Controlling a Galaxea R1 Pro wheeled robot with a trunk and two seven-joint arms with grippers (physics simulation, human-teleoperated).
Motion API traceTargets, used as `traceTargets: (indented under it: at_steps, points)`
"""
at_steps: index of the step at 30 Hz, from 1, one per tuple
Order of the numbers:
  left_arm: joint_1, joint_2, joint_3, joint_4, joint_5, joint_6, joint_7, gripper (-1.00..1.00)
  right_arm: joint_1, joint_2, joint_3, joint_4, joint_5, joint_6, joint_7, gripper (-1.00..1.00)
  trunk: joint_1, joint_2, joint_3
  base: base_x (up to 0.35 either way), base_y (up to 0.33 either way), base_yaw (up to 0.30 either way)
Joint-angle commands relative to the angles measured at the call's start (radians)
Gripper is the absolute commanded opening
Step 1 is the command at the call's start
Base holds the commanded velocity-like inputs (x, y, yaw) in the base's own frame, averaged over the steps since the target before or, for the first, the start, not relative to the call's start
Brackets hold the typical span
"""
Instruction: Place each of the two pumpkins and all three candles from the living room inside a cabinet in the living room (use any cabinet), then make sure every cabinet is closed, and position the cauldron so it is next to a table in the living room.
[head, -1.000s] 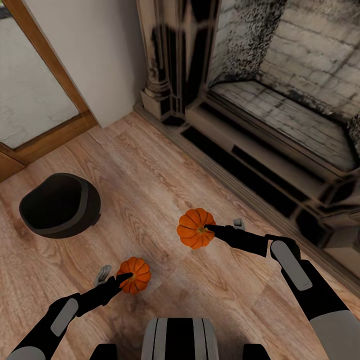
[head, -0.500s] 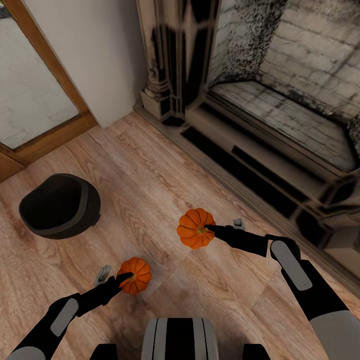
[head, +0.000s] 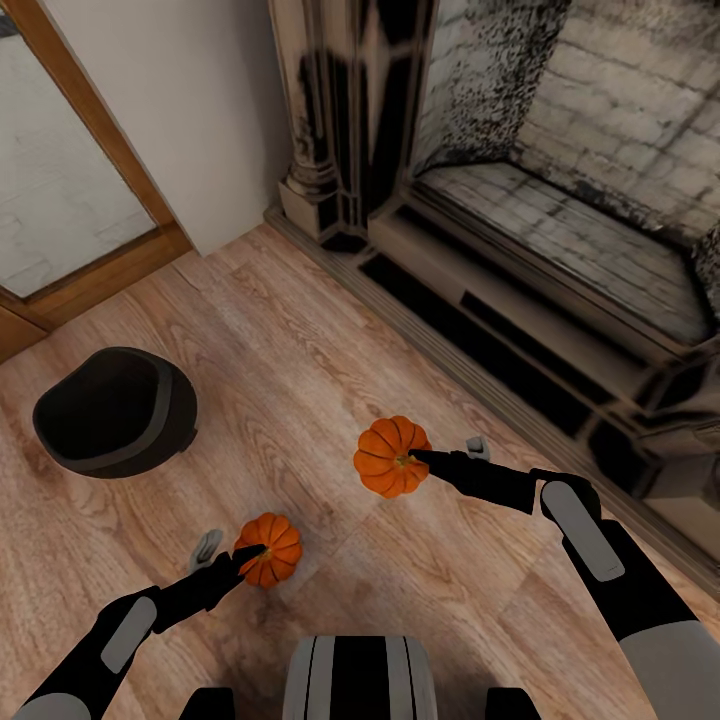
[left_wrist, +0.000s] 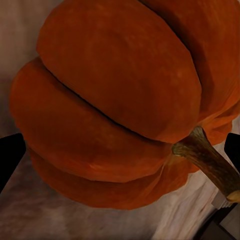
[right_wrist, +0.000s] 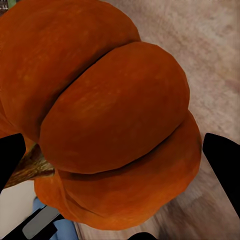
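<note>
From the head view we are seeing the left gripper (head: 243, 553) gripping one pumpkin (head: 270, 549) and the right gripper (head: 425, 458) gripping the other pumpkin (head: 390, 456), both above the wood floor (head: 300, 340). The cauldron (head: 112, 411) is sitting on the floor to the left, well apart from both pumpkins. The fireplace (head: 560, 220) is standing beyond.

The left wrist view is showing a brown stem (left_wrist: 207, 162) and dark fingertips (left_wrist: 10, 157) flanking the ribs; the right wrist view is showing the same flanking.
</note>
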Motion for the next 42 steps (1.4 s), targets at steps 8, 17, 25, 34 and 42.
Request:
traceTargets:
  at_steps: [8,17,25,34,42]
  points:
    - [0.000,-0.002,0.010,0.001,0.011,-0.009,-0.002,1.00,-0.001,-0.001,0.001,-0.001,0.004,0.001,0.003,-1.00,0.000,0.000,-0.001,0.075,-0.031,0.000]
    - [0.000,-0.002,0.012,0.003,0.016,-0.043,-0.003,1.00,-0.001,-0.001,0.001,-0.001,0.003,0.002,0.003,-1.00,0.000,0.000,-0.001,0.005,-0.002,0.000]
    - [0.000,-0.003,0.006,0.012,0.014,-0.044,-0.003,1.00,-0.001,-0.001,0.001,-0.001,0.003,0.002,0.003,-1.00,0.000,0.000,-0.001,-0.026,-0.057,0.000]
    - [0.000,-0.003,0.011,0.012,0.017,-0.045,-0.003,1.00,-0.001,-0.001,0.001,-0.001,0.003,0.002,0.003,-1.00,0.000,0.000,-0.001,-0.016,-0.027,0.000]
    - [0.000,-0.003,0.011,0.012,0.016,-0.045,-0.003,1.00,-0.001,-0.001,0.001,-0.001,0.004,0.002,0.003,-1.00,0.000,0.000,-0.001,0.000,-0.027,0.000]
